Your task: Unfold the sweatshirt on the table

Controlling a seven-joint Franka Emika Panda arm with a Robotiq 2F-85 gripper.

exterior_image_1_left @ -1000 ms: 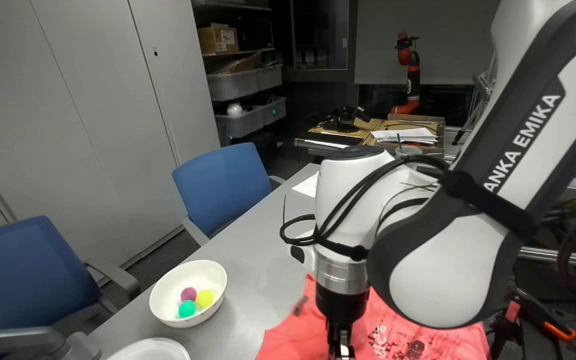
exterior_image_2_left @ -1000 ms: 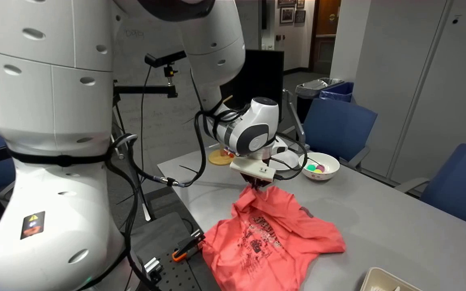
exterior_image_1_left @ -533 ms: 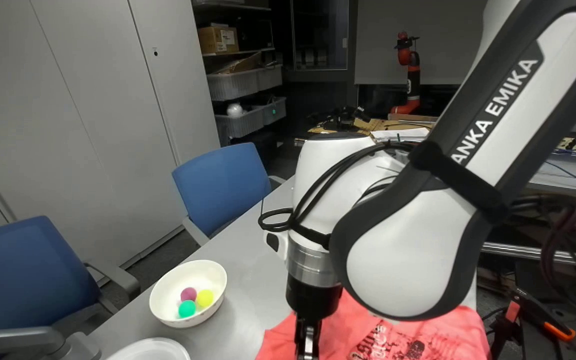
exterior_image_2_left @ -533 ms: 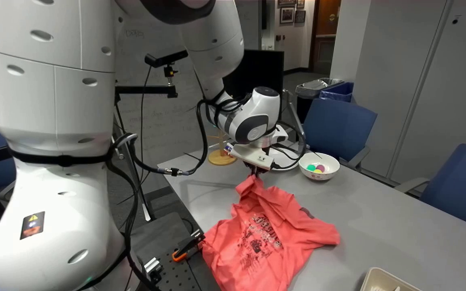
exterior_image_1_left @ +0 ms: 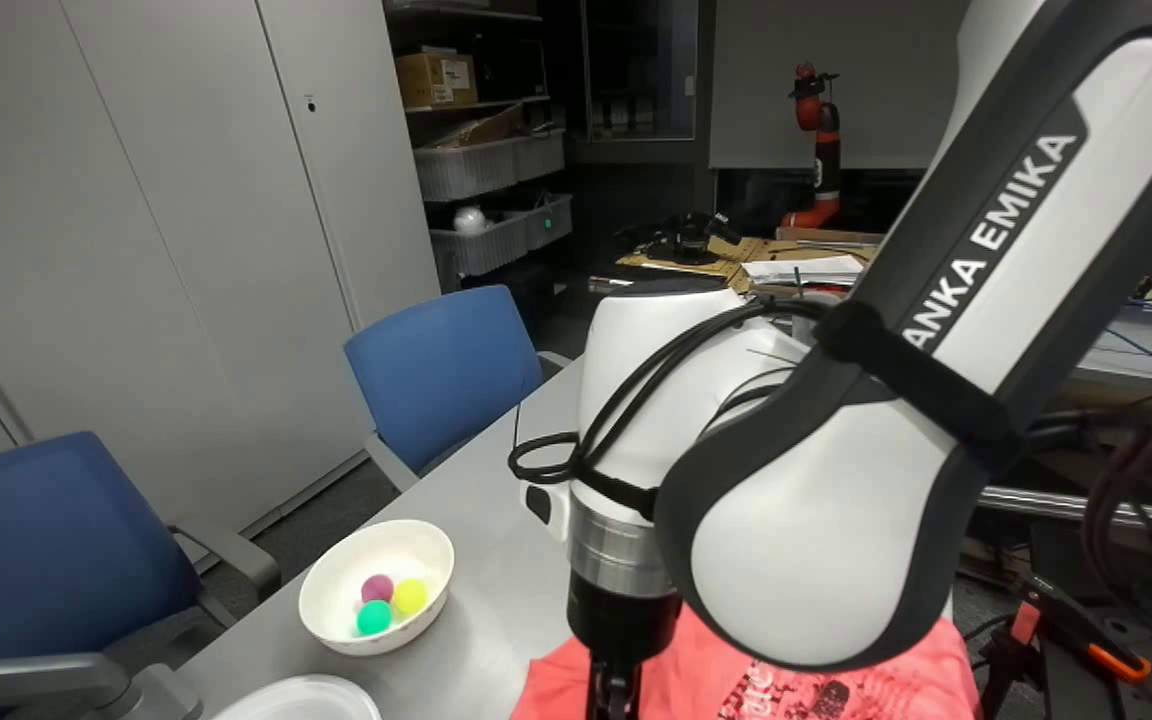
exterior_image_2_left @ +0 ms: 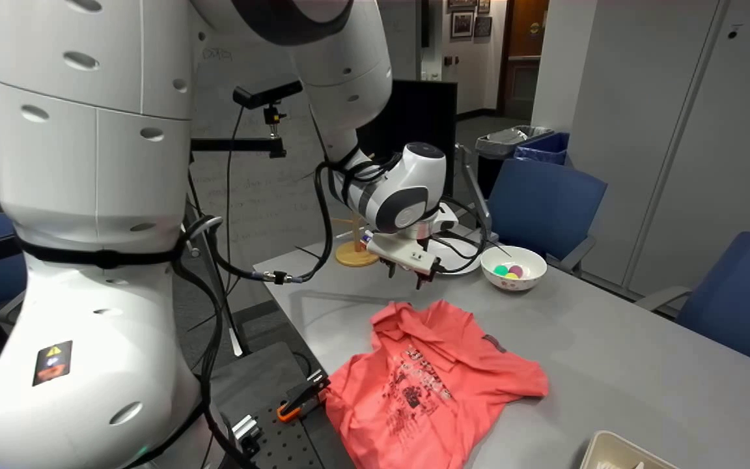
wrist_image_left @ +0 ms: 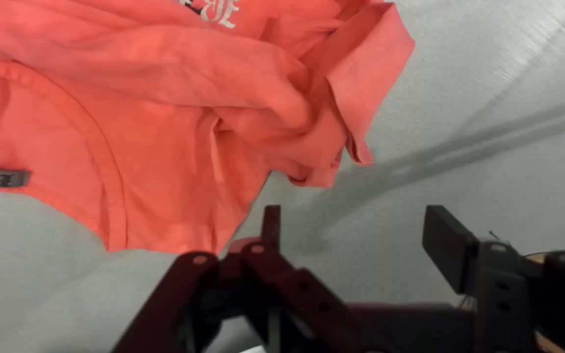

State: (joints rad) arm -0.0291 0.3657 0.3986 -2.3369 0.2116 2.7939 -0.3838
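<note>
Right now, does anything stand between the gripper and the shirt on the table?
Nothing visible does: the gripper hangs open above the table, and an exterior view shows only a gap between it and the shirt. The bowl stands off that path.

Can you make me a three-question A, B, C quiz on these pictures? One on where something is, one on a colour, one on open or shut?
1. Where is the green ball?
A. On a chair
B. In the white bowl
C. On the floor

2. What colour is the sweatshirt?
A. Dark blue
B. Green
C. Coral pink

3. How are the jaws?
A. Open, holding nothing
B. Shut on the sweatshirt
C. Shut on the bowl

Right letters:
1 B: both exterior views show it inside.
2 C: every view shows coral cloth.
3 A: the wrist view shows them spread apart, table between.
</note>
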